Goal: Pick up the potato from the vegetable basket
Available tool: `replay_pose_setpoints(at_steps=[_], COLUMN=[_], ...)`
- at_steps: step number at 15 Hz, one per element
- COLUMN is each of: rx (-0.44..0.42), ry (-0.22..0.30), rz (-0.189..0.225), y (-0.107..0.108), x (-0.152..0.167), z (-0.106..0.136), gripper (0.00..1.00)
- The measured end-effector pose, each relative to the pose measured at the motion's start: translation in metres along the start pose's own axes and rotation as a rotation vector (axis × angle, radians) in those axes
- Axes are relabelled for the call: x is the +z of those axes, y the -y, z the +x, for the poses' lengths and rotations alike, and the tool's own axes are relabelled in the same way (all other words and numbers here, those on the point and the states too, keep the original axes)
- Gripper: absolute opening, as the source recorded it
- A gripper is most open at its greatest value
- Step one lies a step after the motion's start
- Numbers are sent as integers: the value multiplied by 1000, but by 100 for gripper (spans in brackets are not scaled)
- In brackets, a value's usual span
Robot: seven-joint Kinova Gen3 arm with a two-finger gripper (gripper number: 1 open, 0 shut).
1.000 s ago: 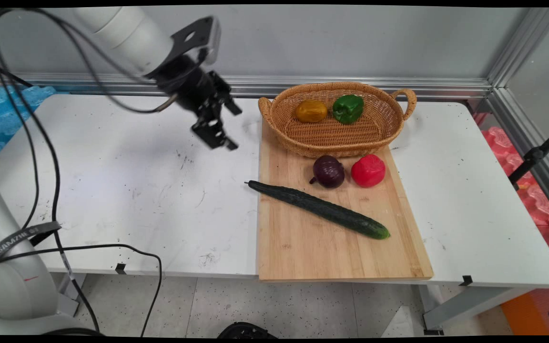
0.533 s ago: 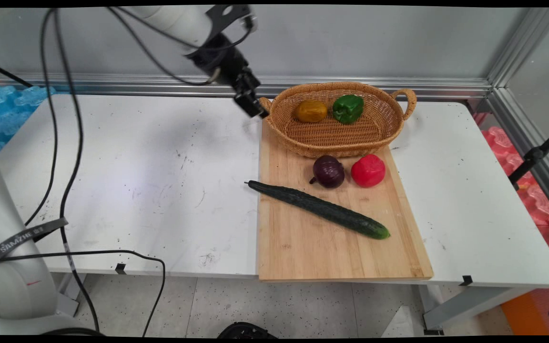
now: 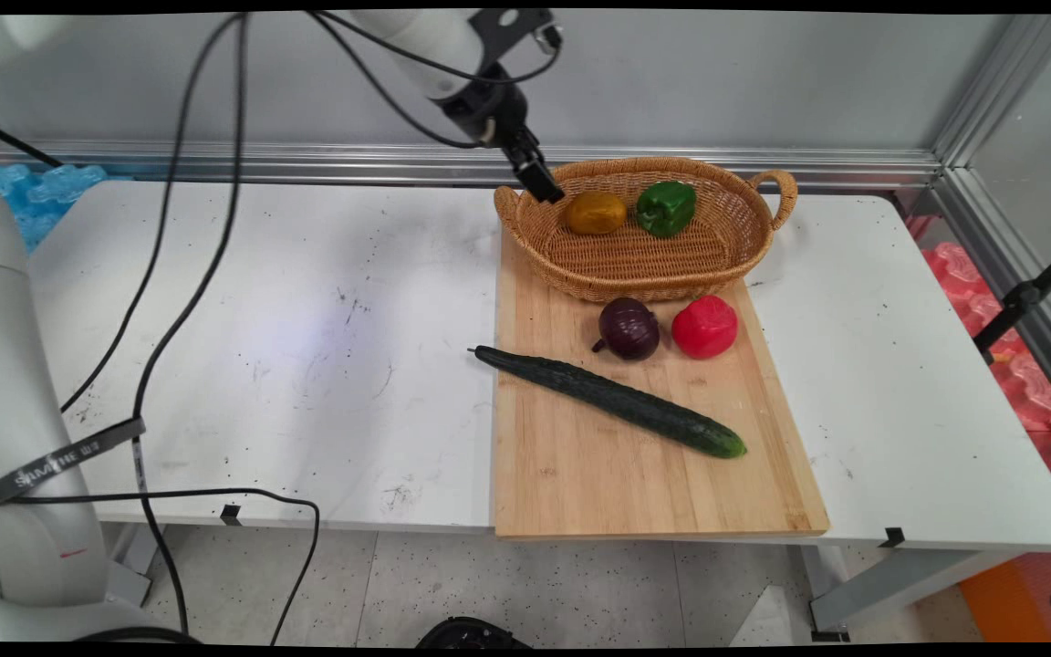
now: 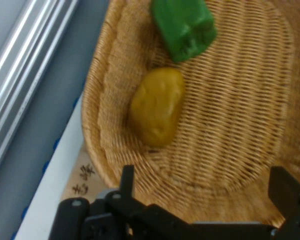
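Two spread fingers (image 4: 285, 190) above basket (image 4: 230, 165); potato (image 4: 156, 106) nearest.

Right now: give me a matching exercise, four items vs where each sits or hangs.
Items:
1. green pepper
2. cucumber
3. red onion
4. gripper

Places:
A. lying diagonally, stem tip off the cutting board
B. above the basket's left rim
C. inside the basket, right of the potato
D. on the board, left of the red pepper

Pairs: 1-C, 2-A, 3-D, 4-B
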Motion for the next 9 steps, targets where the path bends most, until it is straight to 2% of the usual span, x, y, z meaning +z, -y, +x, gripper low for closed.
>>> replay_pose_setpoints(at_steps=[9], rx=[31], ry=[50], rz=[17], y=[13], x=[85], z=[32], gripper=[100])
